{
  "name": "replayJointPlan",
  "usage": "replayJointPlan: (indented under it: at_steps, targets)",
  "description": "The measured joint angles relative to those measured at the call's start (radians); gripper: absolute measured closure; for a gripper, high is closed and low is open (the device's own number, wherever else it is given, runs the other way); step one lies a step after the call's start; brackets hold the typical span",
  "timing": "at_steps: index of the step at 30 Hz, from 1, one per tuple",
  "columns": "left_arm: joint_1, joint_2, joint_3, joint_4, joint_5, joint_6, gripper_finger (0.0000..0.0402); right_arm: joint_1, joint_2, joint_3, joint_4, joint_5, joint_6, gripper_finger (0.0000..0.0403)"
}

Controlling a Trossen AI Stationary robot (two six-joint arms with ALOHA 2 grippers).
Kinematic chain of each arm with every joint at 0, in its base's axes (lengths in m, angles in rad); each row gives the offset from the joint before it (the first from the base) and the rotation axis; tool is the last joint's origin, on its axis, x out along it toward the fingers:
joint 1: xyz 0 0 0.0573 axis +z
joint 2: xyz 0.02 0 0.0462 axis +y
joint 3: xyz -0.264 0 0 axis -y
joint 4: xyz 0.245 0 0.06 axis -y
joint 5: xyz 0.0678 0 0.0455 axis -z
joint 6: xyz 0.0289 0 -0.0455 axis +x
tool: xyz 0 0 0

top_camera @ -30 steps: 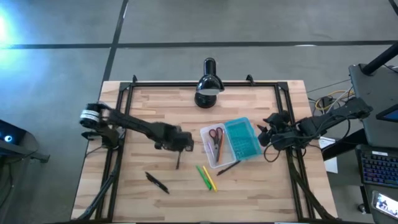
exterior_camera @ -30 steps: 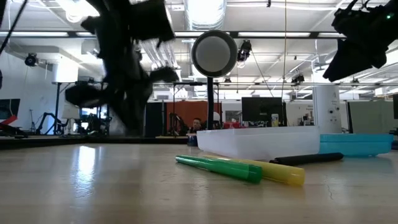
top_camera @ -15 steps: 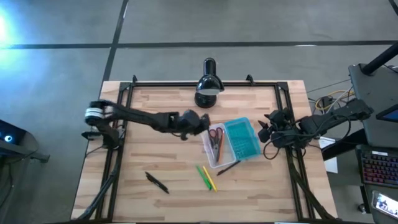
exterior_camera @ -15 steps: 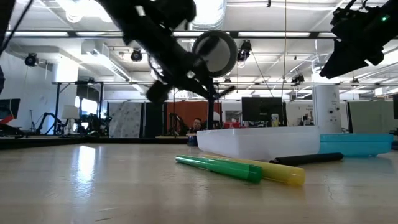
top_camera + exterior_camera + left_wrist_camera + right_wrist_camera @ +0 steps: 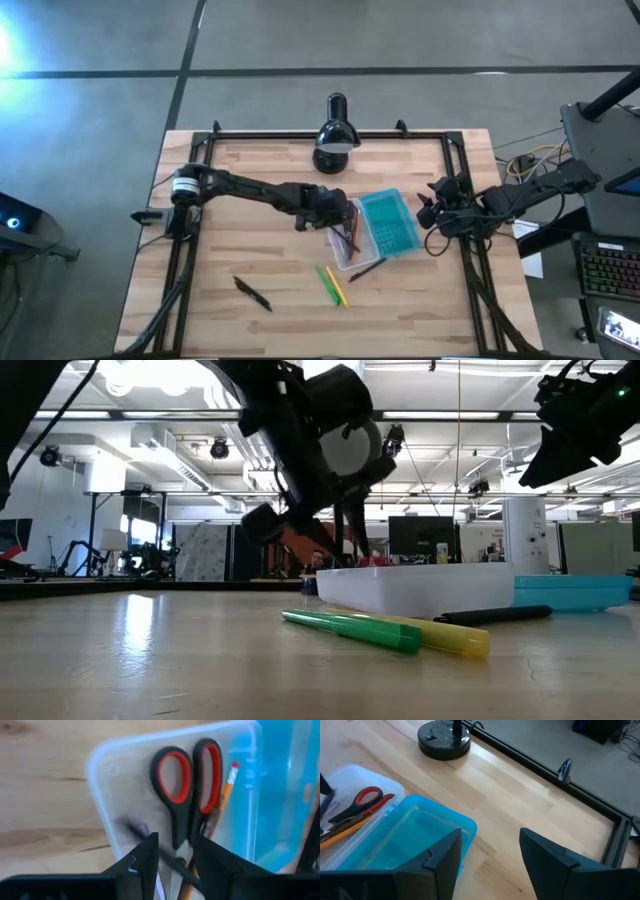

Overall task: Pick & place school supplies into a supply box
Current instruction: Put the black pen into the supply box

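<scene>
Over the clear tray of the box [image 5: 345, 240] I have the left claw [image 5: 172, 851], its fingers [image 5: 147, 855] standing a little apart. A thin black pen [image 5: 172, 862] lies slanted across the gap between them, down in the tray; I cannot tell whether the fingers touch it, so I judge this a drop in progress, with the claw kept low so the pen lands inside the walls. Just past the fingertips lie the red-handled scissors [image 5: 186, 785], and beside them an orange pencil [image 5: 222, 795], both lengthwise in the tray so they fit. The teal lid [image 5: 390, 222] is folded flat to the far side, leaving the tray open from above.

Outward on the tabletop [image 5: 250, 250], a green marker [image 5: 326, 284] and a yellow marker [image 5: 339, 287] lie side by side near the box, a black pen [image 5: 368, 267] rests against its near edge, and another black pen [image 5: 252, 293] lies well apart toward the left. Those are left to collect.

My right claw [image 5: 425, 213] waits partly open beyond the lid, clear of the left arm's path. A black lamp [image 5: 334, 135] stands at the back.
</scene>
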Motion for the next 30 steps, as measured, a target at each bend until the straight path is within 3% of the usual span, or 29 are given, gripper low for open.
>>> replayJointPlan:
  at_steps: [4,9,13,16,20,24,30]
  targets:
    - [-0.025,-0.096,0.000,-0.033,-0.005,0.237,0.0292,0.000,0.000,-0.002,0.000,-0.001,0.000,0.0211]
    - [-0.112,-0.228,-0.001,-0.285,0.053,0.783,0.0290,0.001,0.003,-0.007,0.004,-0.020,-0.004,0.0211]
    - [-0.221,-0.296,-0.032,-0.523,0.109,0.985,0.0290,0.001,0.009,-0.011,0.033,-0.052,-0.058,0.0211]
    - [-0.317,-0.330,-0.090,-0.563,0.106,1.102,0.0290,0.001,0.025,-0.012,0.098,-0.105,-0.158,0.0211]
    - [-0.441,-0.347,-0.182,-0.536,0.107,1.158,0.0289,0.001,0.072,-0.012,0.211,-0.180,-0.284,0.0211]
    - [-0.537,-0.343,-0.260,-0.520,0.106,1.131,0.0289,0.001,0.138,-0.009,0.268,-0.187,-0.295,0.0211]
    - [-0.593,-0.342,-0.370,-0.476,0.069,0.977,0.0289,0.000,0.243,0.012,0.307,-0.202,-0.281,0.0211]
